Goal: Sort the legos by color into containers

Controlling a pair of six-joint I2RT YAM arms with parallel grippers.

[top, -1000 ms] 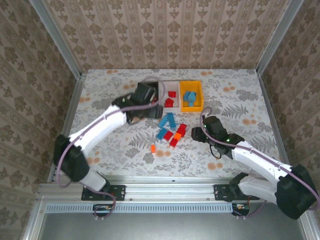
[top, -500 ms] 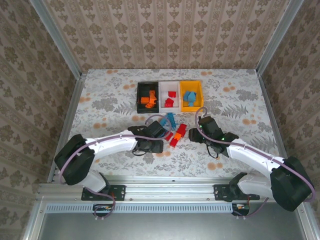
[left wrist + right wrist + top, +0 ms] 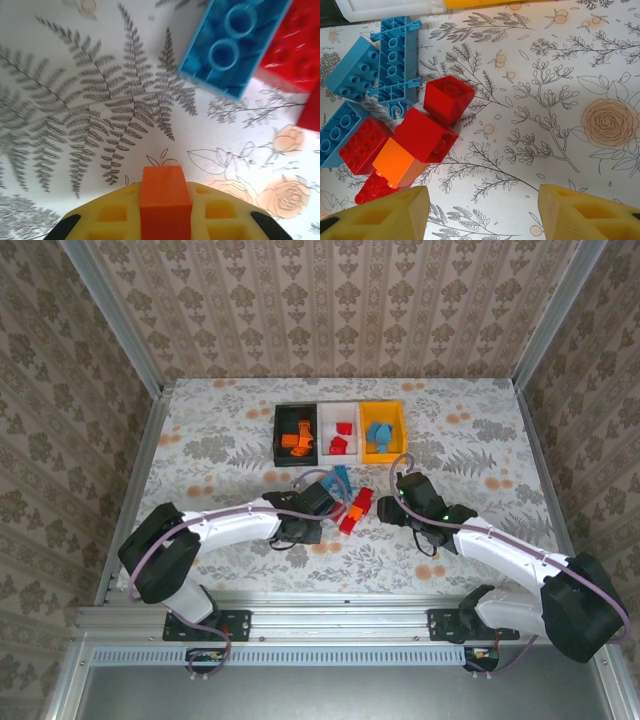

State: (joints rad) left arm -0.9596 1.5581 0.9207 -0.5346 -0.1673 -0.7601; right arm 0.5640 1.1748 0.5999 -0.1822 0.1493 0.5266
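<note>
"Left gripper [image 3: 303, 527]?"
"Clamped on a small orange brick [image 3: 166, 197], low over the table [image 3: 75, 100]."
"Right gripper [image 3: 482, 215]?"
"Spread wide beside the loose legos [image 3: 422, 135]. Beyond them stand the black bin [image 3: 285, 418], white bin [image 3: 330, 415] and yellow bin [image 3: 402, 435]."

1. No writing, label, brand, number or sign can be read in any view;
2. the desk [image 3: 220, 430] bears a printed leaf-and-flower pattern without lettering;
3. the legos [image 3: 448, 98] show plain studs with no legible marking.
</note>
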